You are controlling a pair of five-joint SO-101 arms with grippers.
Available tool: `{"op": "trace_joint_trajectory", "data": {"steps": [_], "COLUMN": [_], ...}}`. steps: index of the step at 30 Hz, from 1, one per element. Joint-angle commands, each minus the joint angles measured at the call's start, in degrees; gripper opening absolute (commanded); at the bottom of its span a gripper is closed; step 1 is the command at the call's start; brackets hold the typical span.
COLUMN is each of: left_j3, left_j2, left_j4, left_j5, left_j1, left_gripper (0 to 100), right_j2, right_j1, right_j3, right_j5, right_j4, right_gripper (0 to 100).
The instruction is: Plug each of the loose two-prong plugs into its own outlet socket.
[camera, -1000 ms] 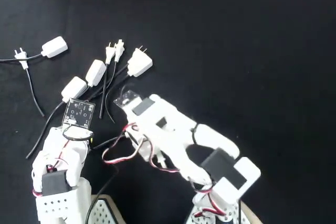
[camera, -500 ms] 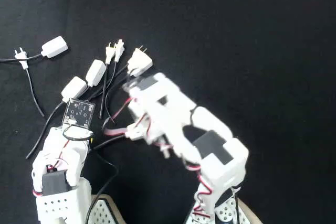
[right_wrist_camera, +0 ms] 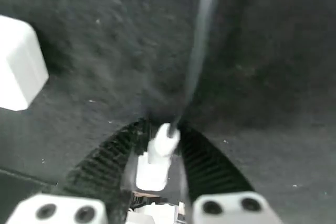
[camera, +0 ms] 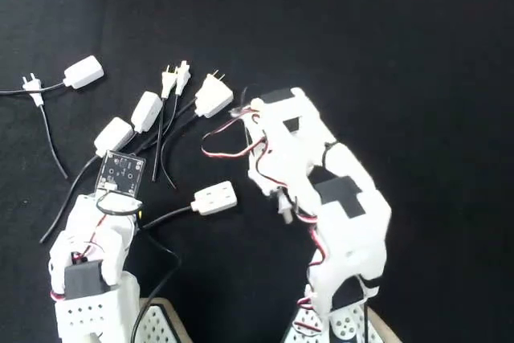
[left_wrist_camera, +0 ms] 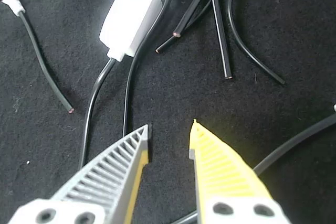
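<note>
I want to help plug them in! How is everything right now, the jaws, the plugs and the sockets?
Left jaws: open, empty.
Right jaws: shut on the small plug, which is not plugged in.
Big plug: loose, prongs bare.
Thin plugs: loose, unplugged.
Far-left plug: loose, unplugged.
Near socket: holes empty.
Other sockets: nothing plugged in.

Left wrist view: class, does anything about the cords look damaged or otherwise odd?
Yes. Several black cords stop in cut ends on the black cloth, copper showing at the tips, so they lead nowhere. The white block looks intact.
</note>
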Motion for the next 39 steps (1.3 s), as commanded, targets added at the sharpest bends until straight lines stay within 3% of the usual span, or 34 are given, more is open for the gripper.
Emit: {"op": "trace_joint_trajectory", "data": {"steps": [1,7,13,39], "left_j3": [-0.13,0.57,0.66,1.10], "left_j2": [-0.18,-0.18,-0.18,-0.18], "left_j4": [0.00,1.05,1.05,0.97], "left_j5": [-0.70,-3.96,-4.13,-4.13], "left_j1": [-0.57,-0.48,-0.48,-0.31], "left_gripper": [13,13,13,13], "right_j2": [1.10,5.93,11.03,7.69], "right_j1": [-1.49,-1.41,-1.41,-1.67], "right_j3": [-6.02,-16.66,-17.01,-15.34], "right_j5": [0.44,0.44,-1.58,-1.67], "right_j4": [2.73,14.24,14.24,14.51], "right_gripper": [13.2,9.8,9.3,9.7]}}
